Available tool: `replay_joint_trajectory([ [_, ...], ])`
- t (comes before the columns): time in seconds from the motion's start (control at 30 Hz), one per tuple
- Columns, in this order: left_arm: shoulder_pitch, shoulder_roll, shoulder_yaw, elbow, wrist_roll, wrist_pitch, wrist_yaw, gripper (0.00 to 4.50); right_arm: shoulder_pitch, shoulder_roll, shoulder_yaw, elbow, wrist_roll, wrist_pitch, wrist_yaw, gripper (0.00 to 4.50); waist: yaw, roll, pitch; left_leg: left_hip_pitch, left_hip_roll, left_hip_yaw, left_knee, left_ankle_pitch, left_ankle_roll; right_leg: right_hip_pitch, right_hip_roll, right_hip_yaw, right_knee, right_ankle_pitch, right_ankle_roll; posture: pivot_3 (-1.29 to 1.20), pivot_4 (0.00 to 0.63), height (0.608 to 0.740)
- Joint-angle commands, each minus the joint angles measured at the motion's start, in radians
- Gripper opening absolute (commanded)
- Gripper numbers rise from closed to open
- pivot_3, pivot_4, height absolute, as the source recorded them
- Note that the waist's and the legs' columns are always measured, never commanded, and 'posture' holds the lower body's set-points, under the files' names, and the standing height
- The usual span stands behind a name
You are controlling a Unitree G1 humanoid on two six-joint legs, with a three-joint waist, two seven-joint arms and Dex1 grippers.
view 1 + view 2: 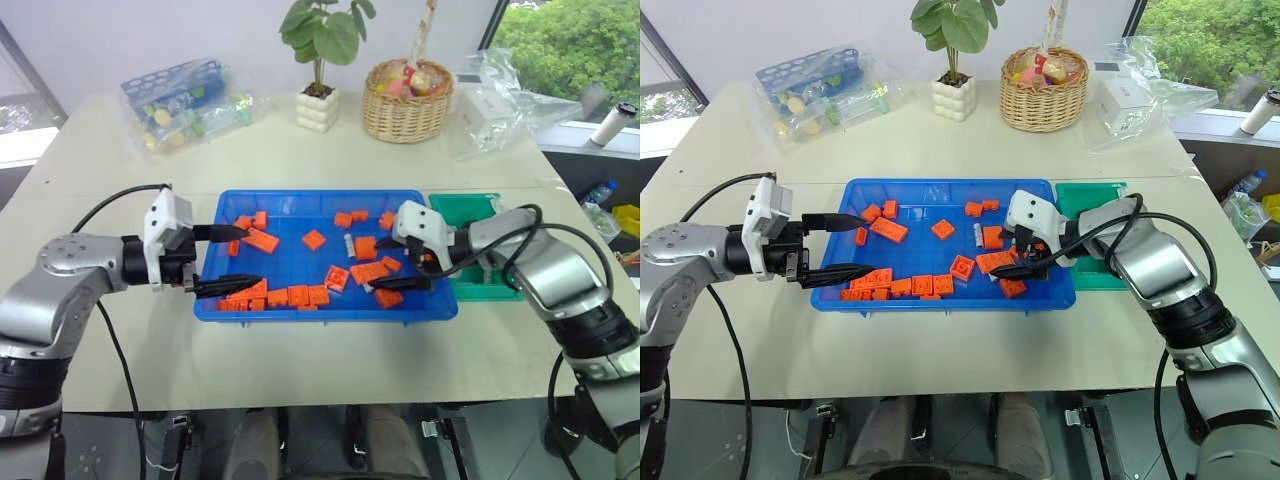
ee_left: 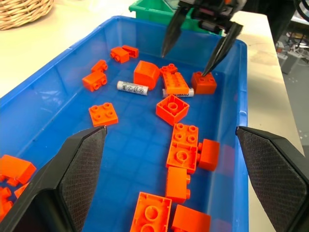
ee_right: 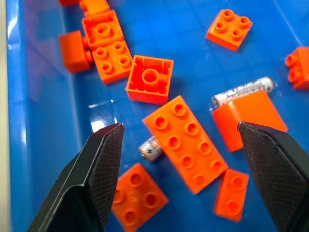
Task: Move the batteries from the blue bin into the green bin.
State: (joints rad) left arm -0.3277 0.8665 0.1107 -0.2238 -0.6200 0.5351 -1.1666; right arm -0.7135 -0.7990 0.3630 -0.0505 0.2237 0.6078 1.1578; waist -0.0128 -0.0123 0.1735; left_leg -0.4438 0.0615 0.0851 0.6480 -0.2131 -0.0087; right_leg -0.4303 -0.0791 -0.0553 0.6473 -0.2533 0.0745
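Over the right half of the blue bin my right gripper is hanging with its fingers spread wide, nothing between them, tips pointing down into the pile of orange bricks. From the right wrist view I'm looking straight down on two batteries: one pokes out from behind a sloped orange block, the other one is mostly tucked under a long eight-stud brick, just its end showing. Both lie flat on the bin floor, between the two open fingers as seen from that camera, but the fingers aren't touching either one.

My left gripper sits at the left end of the blue bin, pointing sideways across it, fingers also wide apart and empty. Its lower fingertip is right by the row of orange bricks along the near wall. In the left wrist view I can see the same two batteries in the middle of the tray: one lying alone on bare blue floor, the other with a long brick resting on it, and the right gripper's black tips coming down just past them, one tip close to a small orange brick.

The green bin is pushed up against the right end of the blue bin, partly hidden behind my right arm. Can't tell what's inside it from here.

Back of the table there's a potted plant, a wicker basket, and a wrapped blue tube rack.
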Motion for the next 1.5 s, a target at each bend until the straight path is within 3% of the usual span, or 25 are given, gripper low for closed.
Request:
replay_joint_trajectory([
  [0.03,0.003,0.019,0.049,-0.045,-0.009,-0.005,0.015,4.50,-0.066,0.018,0.038,0.103,-0.056,-0.106,0.079,3.87,0.001,0.000,0.000,0.000,0.000,0.000,0.000,0.000,0.000,0.000,0.000,0.000,0.000,0.000,0.000,0.00,0.150,0.736],
  [0.27,0.040,0.025,0.083,-0.077,-0.016,0.000,0.040,4.50,-0.102,0.016,0.051,0.220,-0.098,-0.251,0.221,3.87,0.002,0.000,0.000,0.000,0.000,0.000,0.000,0.000,0.000,0.000,0.000,0.000,0.000,0.000,0.000,0.00,0.150,0.736],
  [0.43,0.076,0.030,0.105,-0.102,-0.023,0.005,0.051,4.50,-0.110,0.002,0.002,0.208,-0.064,-0.236,0.285,3.87,0.001,0.000,0.000,0.000,0.000,0.000,0.000,0.000,0.000,0.000,0.000,0.000,0.001,0.000,0.000,0.00,0.150,0.736],
  [0.73,0.053,0.032,0.087,-0.096,-0.023,0.006,0.042,4.50,-0.142,0.069,0.046,0.338,-0.160,-0.334,0.278,3.87,0.002,0.000,0.000,0.000,0.000,0.000,0.000,0.000,0.000,0.000,0.000,0.000,0.001,0.000,0.000,0.00,0.150,0.736],
  [1.07,0.019,0.022,0.051,-0.093,-0.021,0.010,0.012,4.50,-0.254,0.187,0.077,0.667,-0.272,-0.510,0.300,3.87,0.002,0.000,0.000,0.001,0.000,0.001,0.000,0.000,0.000,0.000,0.000,0.000,0.001,0.000,0.000,0.00,0.150,0.736],
  [1.17,0.009,0.018,0.043,-0.090,-0.017,0.008,0.009,4.50,-0.261,0.202,0.066,0.696,-0.273,-0.513,0.306,3.12,0.001,0.000,0.000,0.001,0.000,0.001,0.000,0.000,0.000,0.000,0.000,0.000,0.001,0.000,0.000,0.00,0.150,0.736],
  [1.23,0.004,0.019,0.040,-0.086,-0.017,0.007,0.007,4.50,-0.260,0.201,0.051,0.681,-0.263,-0.501,0.314,2.18,0.000,0.001,0.000,0.001,0.000,0.001,0.000,0.000,-0.001,0.000,0.000,0.000,0.002,0.000,0.000,0.00,0.150,0.736],
  [1.5,-0.007,0.022,0.036,-0.068,-0.011,-0.002,0.000,4.50,-0.325,0.270,-0.032,0.625,-0.211,-0.368,0.261,2.18,-0.001,0.001,0.000,0.001,0.000,0.001,0.000,0.000,-0.001,0.000,0.000,0.000,0.002,0.000,0.000,0.00,0.150,0.736],
])
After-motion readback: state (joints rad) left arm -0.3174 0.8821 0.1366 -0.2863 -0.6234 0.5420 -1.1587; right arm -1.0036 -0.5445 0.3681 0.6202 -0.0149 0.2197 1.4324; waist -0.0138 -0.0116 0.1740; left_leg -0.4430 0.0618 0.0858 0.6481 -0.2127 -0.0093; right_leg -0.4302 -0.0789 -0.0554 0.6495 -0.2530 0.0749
